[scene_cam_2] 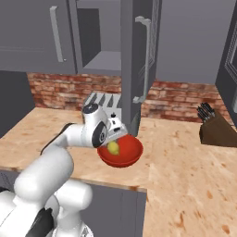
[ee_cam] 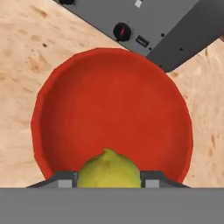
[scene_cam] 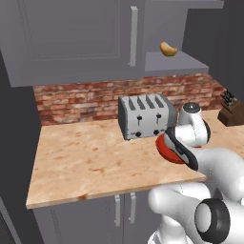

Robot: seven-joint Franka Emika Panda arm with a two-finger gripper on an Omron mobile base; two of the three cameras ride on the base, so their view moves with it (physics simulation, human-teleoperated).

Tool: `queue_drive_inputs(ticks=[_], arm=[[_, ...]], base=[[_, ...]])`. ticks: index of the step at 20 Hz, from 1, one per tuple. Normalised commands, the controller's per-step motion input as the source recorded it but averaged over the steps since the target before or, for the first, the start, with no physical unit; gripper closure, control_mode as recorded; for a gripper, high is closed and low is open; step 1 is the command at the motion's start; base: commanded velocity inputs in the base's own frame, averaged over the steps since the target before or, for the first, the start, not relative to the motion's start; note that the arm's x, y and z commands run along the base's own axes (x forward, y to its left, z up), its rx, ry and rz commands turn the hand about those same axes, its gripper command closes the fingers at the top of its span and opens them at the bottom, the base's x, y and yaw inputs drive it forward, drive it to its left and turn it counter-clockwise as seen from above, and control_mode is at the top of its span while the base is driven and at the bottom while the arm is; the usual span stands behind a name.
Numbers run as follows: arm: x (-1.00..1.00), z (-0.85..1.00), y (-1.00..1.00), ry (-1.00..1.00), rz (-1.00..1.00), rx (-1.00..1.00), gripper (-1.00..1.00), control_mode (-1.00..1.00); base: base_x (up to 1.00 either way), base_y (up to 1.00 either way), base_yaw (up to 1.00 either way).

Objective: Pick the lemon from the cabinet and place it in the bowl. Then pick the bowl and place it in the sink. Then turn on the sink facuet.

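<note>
My gripper (ee_cam: 109, 180) is shut on the lemon (ee_cam: 109, 171), a small yellow-green fruit held between the two fingertips. Directly below it sits the glossy red bowl (ee_cam: 113, 100) on the wooden counter. From the right base view the lemon (scene_cam_2: 113, 147) hangs just over the bowl's (scene_cam_2: 129, 156) left inner side, with the gripper (scene_cam_2: 115, 140) above it. In the left base view the arm covers most of the bowl (scene_cam: 166, 151). The cabinet stands open, its door (scene_cam_2: 139, 60) swung out above the bowl and its grey shelf (scene_cam_2: 105, 60) behind.
A silver toaster (scene_cam: 145, 116) stands right behind the bowl against the brick wall. An orange-tan pastry (scene_cam: 167, 49) lies on the cabinet shelf (scene_cam: 176, 62). A knife block (scene_cam_2: 215, 126) sits at the far right. The counter's front edge (scene_cam_2: 115, 185) runs close below the bowl.
</note>
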Motion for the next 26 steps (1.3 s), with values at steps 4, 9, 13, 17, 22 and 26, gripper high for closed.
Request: queue_drive_inputs(ticks=[4, 9, 13, 17, 22, 26], arm=[[0.04, -0.31, -0.28, 0.03, 0.0, 0.0, 1.0, -1.0], [0.06, -0.21, -0.18, 0.04, 0.0, 0.0, 1.0, -1.0], [0.15, -0.25, -0.01, 0.01, 0.0, 0.0, 1.0, -1.0], [0.11, -0.17, 0.0, 0.0, 0.0, 0.0, -1.0, -1.0], [0.22, -0.04, 0.0, 0.0, 0.0, 0.0, -1.0, -1.0], [0.06, 0.08, 0.06, 0.0, 0.0, 0.0, -1.0, -1.0]], base=[[0.0, 0.0, 0.0], [0.0, 0.0, 0.0], [0.0, 0.0, 0.0], [0.0, 0.0, 0.0], [0.0, 0.0, 0.0], [0.0, 0.0, 0.0]])
